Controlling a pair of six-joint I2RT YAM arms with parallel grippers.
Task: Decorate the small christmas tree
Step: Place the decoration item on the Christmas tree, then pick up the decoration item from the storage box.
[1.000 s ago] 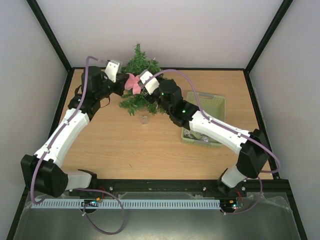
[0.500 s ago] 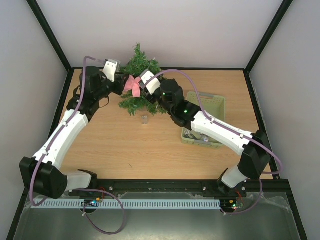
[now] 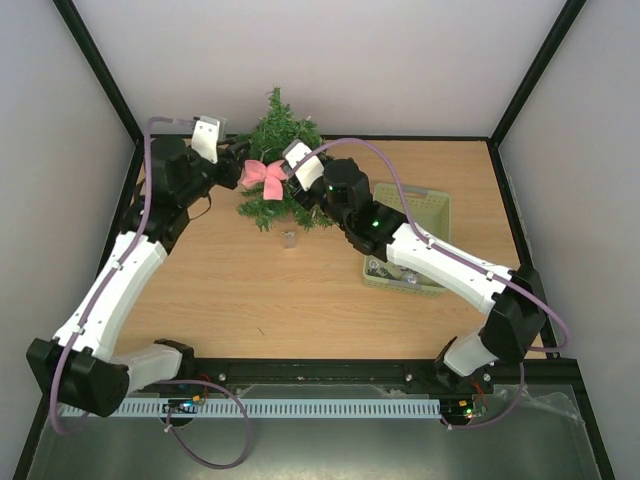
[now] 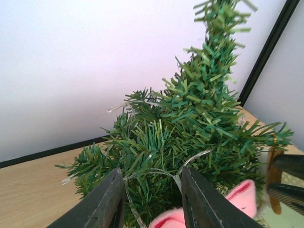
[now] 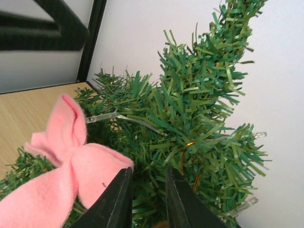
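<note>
The small christmas tree (image 3: 285, 130) stands at the back of the table, with a clear light string (image 5: 128, 118) through its needles. A pink felt bow (image 3: 265, 177) sits on its front branches, free of both grippers. My left gripper (image 3: 238, 172) is just left of the bow; in the left wrist view it (image 4: 151, 192) is open, with only needles and light wire between the jaws. My right gripper (image 3: 296, 190) is just right of the bow; in the right wrist view it (image 5: 148, 190) stands narrowly open against the branches, the bow (image 5: 71, 175) beside its left finger. A gold thread loop (image 5: 186, 154) hangs in the needles.
A pale green basket (image 3: 432, 205) with small items in it lies at the right, under my right forearm. A small clear object (image 3: 289, 238) stands on the wooden table (image 3: 230, 290) in front of the tree. Walls enclose the back and both sides.
My left gripper has let go of the pink bow, which now rests spread on the tree. My left gripper has opened and drawn back to the left; the right has stayed as it was.
</note>
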